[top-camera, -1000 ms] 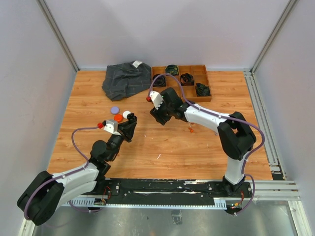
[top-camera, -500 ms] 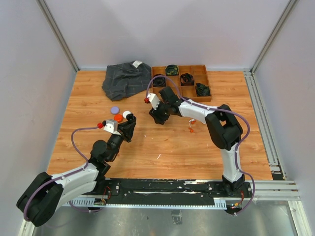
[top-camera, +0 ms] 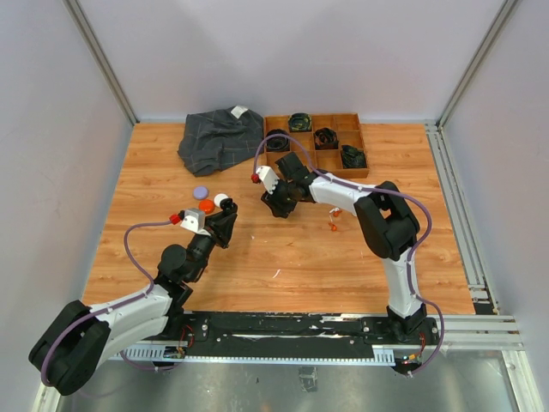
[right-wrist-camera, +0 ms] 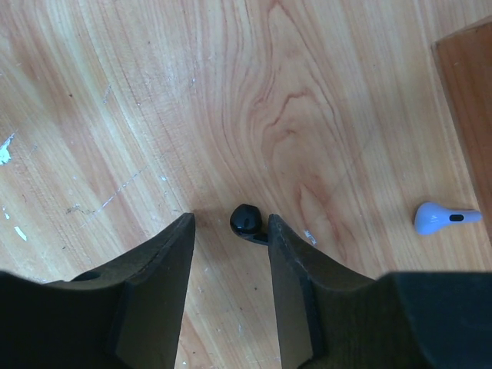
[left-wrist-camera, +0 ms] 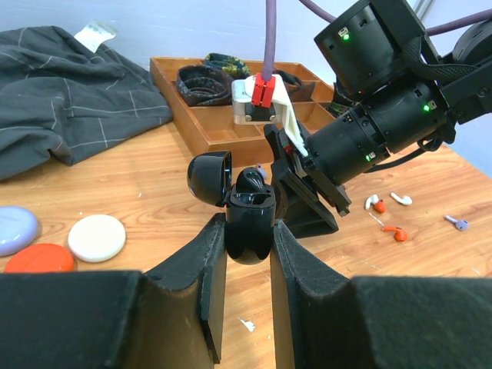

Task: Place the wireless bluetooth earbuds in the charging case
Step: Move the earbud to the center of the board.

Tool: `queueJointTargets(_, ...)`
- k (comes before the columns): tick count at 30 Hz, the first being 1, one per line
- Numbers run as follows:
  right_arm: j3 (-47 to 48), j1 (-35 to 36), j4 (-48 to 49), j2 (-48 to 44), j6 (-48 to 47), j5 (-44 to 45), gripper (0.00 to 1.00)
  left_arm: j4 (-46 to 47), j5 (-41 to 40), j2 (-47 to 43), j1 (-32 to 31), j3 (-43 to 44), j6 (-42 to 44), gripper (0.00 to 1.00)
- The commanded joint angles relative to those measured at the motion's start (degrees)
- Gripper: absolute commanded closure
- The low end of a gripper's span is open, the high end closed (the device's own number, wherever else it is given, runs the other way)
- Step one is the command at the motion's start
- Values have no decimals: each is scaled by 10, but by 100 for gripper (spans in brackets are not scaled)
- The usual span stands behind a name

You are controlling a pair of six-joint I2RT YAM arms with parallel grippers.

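Left wrist: left gripper [left-wrist-camera: 246, 254] clamps open black charging case [left-wrist-camera: 250, 209]. Right wrist: right gripper [right-wrist-camera: 231, 231], jaws apart, straddles black earbud [right-wrist-camera: 245, 220] on table [right-wrist-camera: 307, 115].

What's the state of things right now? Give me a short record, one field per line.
left tool: shut on black case, lid open
right tool: open, fingers either side of black earbud
black earbud: lying on table, not gripped
other earbuds: white, orange, purple, lying loose
pucks: purple, orange, white, grouped together
background: tray holding belts; grey cloth
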Motion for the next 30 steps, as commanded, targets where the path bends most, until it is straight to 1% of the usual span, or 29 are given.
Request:
queueJointTargets(1, -1, -10, -25, -7, -11, 35, 57, 28, -1, -8, 4, -2, -2, 100)
queueJointTargets(12, -13, -10, -29, -19, 6, 60, 64, 29, 5, -7, 4, -1, -5, 100)
queueJointTargets(16, -12, -10, -35, -15, 18, 73, 69, 29, 5, -8, 4, -2, -5, 100)
queueJointTargets(23, -10, -9, -73, -20, 79, 108, 81, 30, 9, -12, 4, -2, -6, 100)
queueJointTargets(30, -9, -8, -133, -27, 159, 147, 82, 29, 10, -13, 4, -2, -6, 100)
